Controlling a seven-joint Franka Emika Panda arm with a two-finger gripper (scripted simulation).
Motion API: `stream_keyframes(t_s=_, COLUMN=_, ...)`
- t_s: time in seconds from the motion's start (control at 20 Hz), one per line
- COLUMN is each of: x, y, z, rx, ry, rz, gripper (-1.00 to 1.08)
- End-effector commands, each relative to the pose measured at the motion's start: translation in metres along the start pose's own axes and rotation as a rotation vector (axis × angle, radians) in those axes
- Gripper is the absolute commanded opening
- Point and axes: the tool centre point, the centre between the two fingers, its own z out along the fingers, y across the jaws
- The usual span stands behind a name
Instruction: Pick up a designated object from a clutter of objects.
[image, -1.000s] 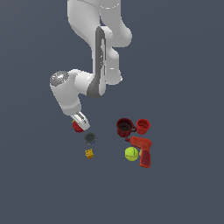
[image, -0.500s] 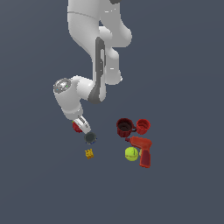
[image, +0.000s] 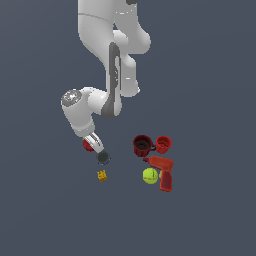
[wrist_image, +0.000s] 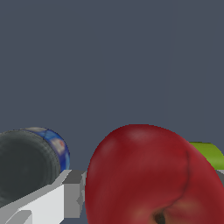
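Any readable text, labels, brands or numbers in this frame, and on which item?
None can be read.
Dark round can: a blue band with white and red marks on its side, too blurred to read in the wrist view.
Red apple-like ball: plain, no text.
Red drill, two red cups, yellow-green ball, small yellow piece: too small in the exterior view to show any marking.

Only one plain floor (image: 210, 220) is seen, in a flat dark grey-blue. The whole exterior view is filled by it, edge to edge. No walls, windows or furniture are shown. The same grey-blue is seen in the wrist view. Soft, even light is spread everywhere.
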Motion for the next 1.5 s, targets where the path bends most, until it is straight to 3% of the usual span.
stream_keyframes(t_s=0.0, x=0.000, y=0.000, z=0.000, rx=0.000, ry=0.000, rz=0.000, gripper=-1.00)
stream_keyframes(t_s=0.65, x=0.013, y=-0.007, z=-0.043, rx=-0.001, ry=0.000, rz=0.001, gripper=-1.00)
stream_keyframes(t_s=1.45, x=0.058, y=-0.030, z=-0.187, rx=-0.004, ry=0.001, rz=0.002, gripper=-1.00)
